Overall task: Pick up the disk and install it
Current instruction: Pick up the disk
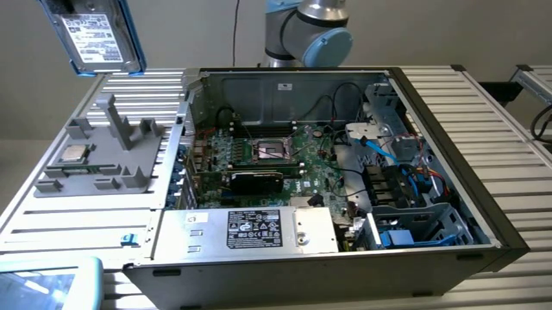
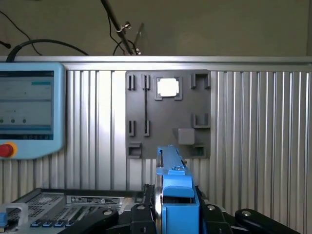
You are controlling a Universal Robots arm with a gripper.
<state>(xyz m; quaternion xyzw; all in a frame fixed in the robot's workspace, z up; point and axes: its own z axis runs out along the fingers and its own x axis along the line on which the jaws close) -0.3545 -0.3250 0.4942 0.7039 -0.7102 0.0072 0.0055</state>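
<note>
A: Holding anything in the gripper [image 2: 176, 219]?
B: Yes. Clamped on the disk [image 2: 173, 187]. Black fingers [image 2: 141, 217] pressed on both sides of its blue frame.
A: Where to look for the disk?
B: Up in the air, off the table [image 1: 483, 116]. High at the exterior view's left, white label facing out, blue frame all round.
A: And from the wrist?
B: Seen on its thin edge, standing straight up between the fingers.
A: Anything past it?
B: A grey holder [image 2: 168, 122], lying flat on the ribbed table. A small shiny square chip [image 2: 167, 87] sitting in one of its pockets. Not touching the disk.
A: Already inside the computer?
B: No. Not in the open computer case [image 1: 276, 97] yet. Lid off, green board and wires showing.
A: Anything else in there?
B: A silver box with a black sticker [image 1: 258, 227], at the near side of the case.
A: And beside the holder?
B: A blue screen pad [image 2: 29, 109] with a red button [image 2: 6, 150]. Behind the case, the robot arm [image 1: 306, 32], grey and light blue.
</note>
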